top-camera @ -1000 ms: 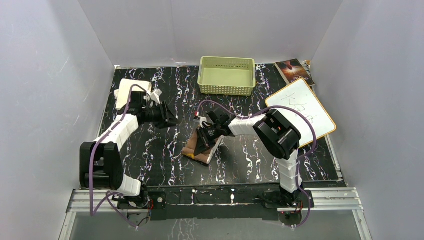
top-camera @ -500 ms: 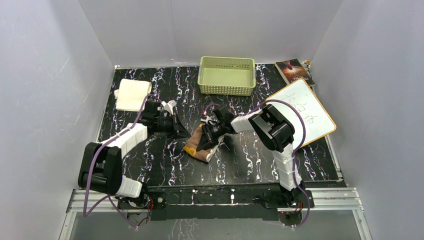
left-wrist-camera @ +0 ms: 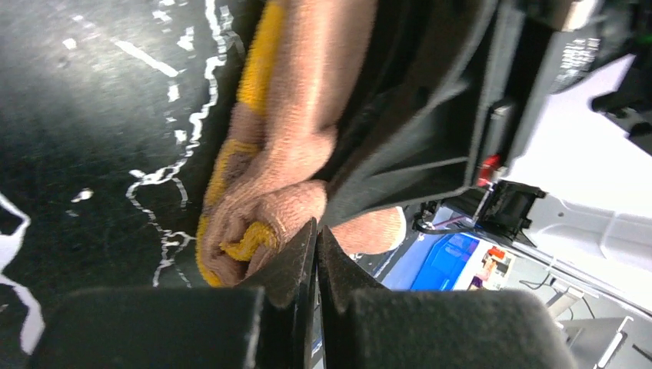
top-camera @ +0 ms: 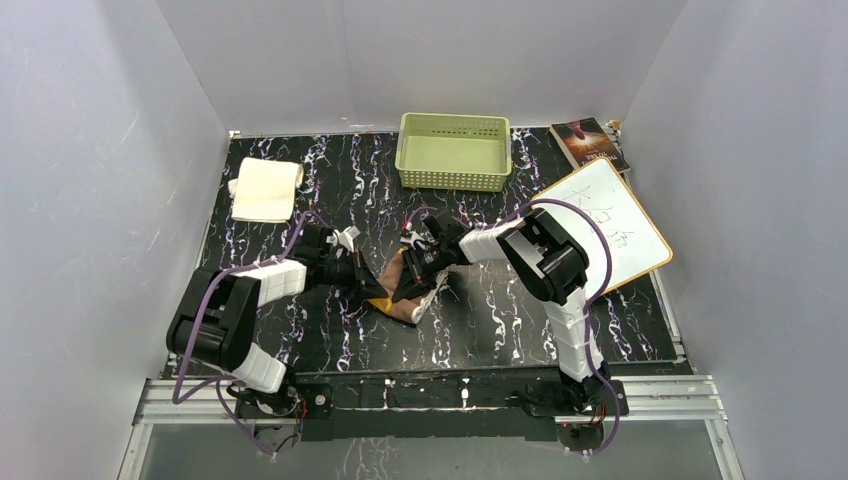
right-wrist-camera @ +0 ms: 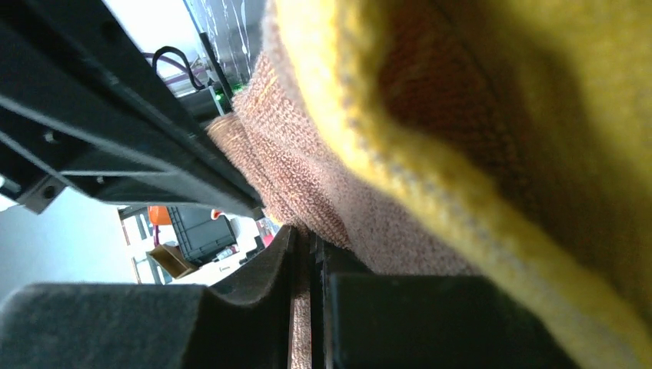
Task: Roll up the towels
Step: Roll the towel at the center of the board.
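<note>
Your right gripper [right-wrist-camera: 307,242] is pinching the soft mustard-yellow and brown towel [top-camera: 408,298] at the middle of the black marbled table [top-camera: 300,335]. Your left gripper [left-wrist-camera: 316,234] is pressed together, its tips against that towel's bunched yellow hem. The cream-white rectangular towel [top-camera: 266,190] lies well apart, near the far-left corner.

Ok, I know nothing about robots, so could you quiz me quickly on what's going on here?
1. The left gripper and right gripper meet at: A) a sponge B) the brown-and-yellow towel C) a cup.
2. True or false: the right gripper is wide open.
3. Which cloth lies alone at the table's far left?
Key: 1 B. 2 False; it is shut on the towel. 3 The cream-white towel.
</note>
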Controlling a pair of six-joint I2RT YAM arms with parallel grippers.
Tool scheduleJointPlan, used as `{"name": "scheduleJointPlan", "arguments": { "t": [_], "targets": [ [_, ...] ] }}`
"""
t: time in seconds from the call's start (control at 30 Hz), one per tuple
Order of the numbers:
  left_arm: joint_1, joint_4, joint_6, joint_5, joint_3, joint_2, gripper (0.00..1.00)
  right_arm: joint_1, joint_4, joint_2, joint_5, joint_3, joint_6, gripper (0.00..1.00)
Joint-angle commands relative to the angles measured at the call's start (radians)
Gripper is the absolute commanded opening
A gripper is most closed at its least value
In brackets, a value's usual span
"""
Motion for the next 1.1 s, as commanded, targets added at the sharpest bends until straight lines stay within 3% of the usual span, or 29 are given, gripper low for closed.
{"name": "scheduleJointPlan", "arguments": {
  "t": [0.0,0.03,0.13,0.27,0.53,0.63,0.73,1.07],
  "targets": [
    [-0.010,0.028,0.007,-0.089,-0.026,0.031,0.00,0.000,-0.078,0.018,0.187,0.011,-0.054,0.00],
    [-0.012,0.020,0.020,-0.119,-0.028,0.044,0.00,0.001,-0.086,0.010,0.192,0.016,-0.062,0.00],
    [-0.015,0.029,0.040,-0.179,-0.034,0.094,0.00,0.003,-0.148,-0.031,0.207,0.046,-0.148,0.27],
    [-0.022,0.018,0.069,-0.218,-0.018,0.142,0.00,0.014,-0.237,-0.135,0.364,0.073,-0.283,0.48],
    [-0.024,-0.026,0.107,-0.238,0.003,0.179,0.00,0.164,-0.118,-0.539,0.849,-0.079,-0.576,0.60],
    [-0.024,-0.035,0.114,-0.236,0.007,0.189,0.00,0.239,-0.053,-0.628,0.923,-0.146,-0.700,0.56],
    [-0.024,-0.045,0.122,-0.234,0.013,0.200,0.00,0.322,-0.077,-0.630,1.006,-0.151,-0.805,0.51],
    [-0.024,-0.063,0.130,-0.229,0.019,0.211,0.00,0.448,-0.114,-0.502,1.110,-0.115,-0.920,0.59]
  ]
}}
